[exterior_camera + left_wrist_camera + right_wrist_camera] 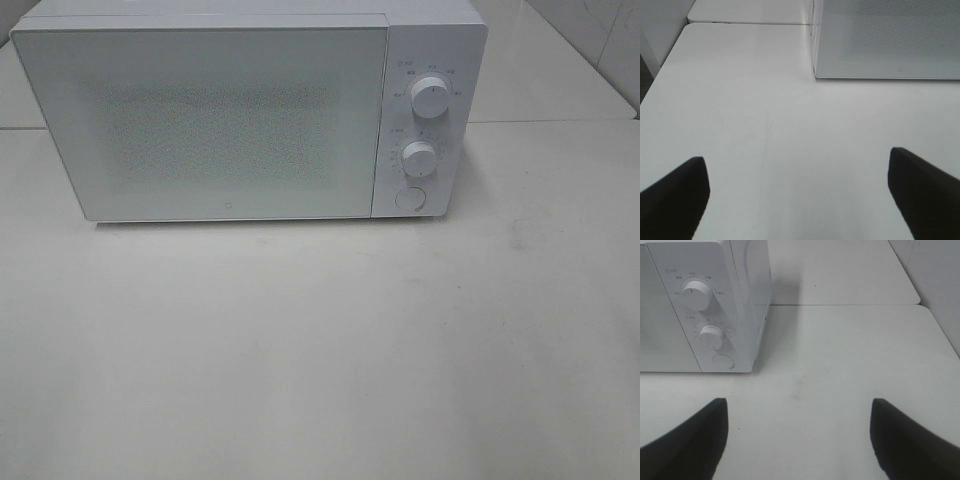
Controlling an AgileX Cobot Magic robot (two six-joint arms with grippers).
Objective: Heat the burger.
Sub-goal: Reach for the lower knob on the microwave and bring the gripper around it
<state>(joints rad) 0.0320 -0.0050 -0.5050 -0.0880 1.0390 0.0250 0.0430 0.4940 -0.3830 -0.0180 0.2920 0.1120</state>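
A white microwave [230, 110] is seen across the upper part of the high view, set on a pale table [320, 360], with its door [200, 120] shut flush. On the panel at the right of the door, an upper knob [430, 98], a lower knob [419, 158] and a round button [410, 199] are stacked from top to bottom. The left gripper [796, 162] is shown by its wrist camera with dark fingers [675, 200] spread wide over the tabletop, nothing held between them, near the microwave's left front corner. The right gripper [799, 405] is likewise spread wide and empty, with the control panel ahead of it. The burger cannot be made out in any view; whether it lies behind the speckled door cannot be told.
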